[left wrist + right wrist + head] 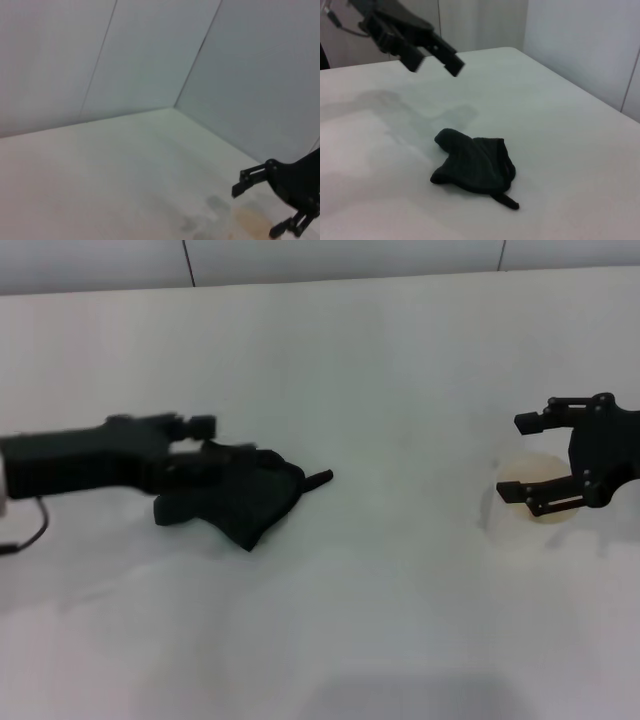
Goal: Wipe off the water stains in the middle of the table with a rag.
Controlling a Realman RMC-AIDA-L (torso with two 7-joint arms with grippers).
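The rag [240,495] lies in a loose black bunch on the white counter [380,390], left of centre in the head view, with one thin pointed corner trailing toward the middle. The left hand [195,445] is above it, not gripping; the right wrist view shows that hand [432,55] raised clear of the cloth, fingers parted, nothing held.

Handling judgement: the cloth appears soft, light and limp. It should crush readily and is not fragile. The raised central folds offer the best hold; the thin corner would likely slip or let the bulk dangle.

The right hand [545,465] hangs on the right side, wide open and empty, over a pale, rounded, orange-tinted patch on the counter. This patch is taken to be the water stains [530,485]; the left wrist view shows the same tint [250,220] on the surface beside that hand [255,210]. Stain and rag are well apart.

Containers: none can be confirmed. Whether the rounded patch has a rim cannot be determined.
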